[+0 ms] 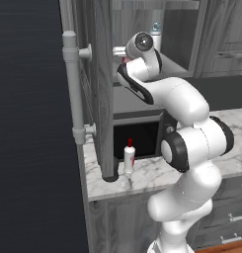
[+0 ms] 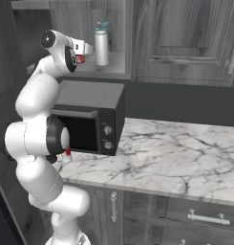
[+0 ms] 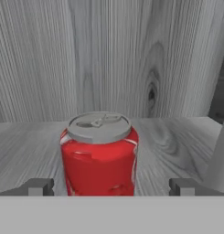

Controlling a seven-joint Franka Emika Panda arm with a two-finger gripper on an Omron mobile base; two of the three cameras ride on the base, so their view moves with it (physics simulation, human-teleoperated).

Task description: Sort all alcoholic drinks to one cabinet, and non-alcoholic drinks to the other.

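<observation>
— What did the red can (image 3: 99, 153) feel like it would be to handle, and where was it?

— It stood upright on the cabinet shelf (image 3: 26, 141), straight ahead of my pincer (image 3: 111, 187) and between my two fingertips (image 3: 40, 186), which were spread wide, one on each side and clear of its wall. I judged it light, thin-walled and smooth, so easy to dent or let slip; the round side wall, about mid-height, looked the place to take it.

— And what did the other views add?

— The right base view showed the pale-grey bottle (image 2: 101, 44) with its blue cap on the same shelf, just off to the side of my pincer. The left base view showed the white red-capped bottle (image 1: 129, 158) far below me on the countertop (image 1: 152, 175), in front of the microwave (image 2: 92, 122).
</observation>
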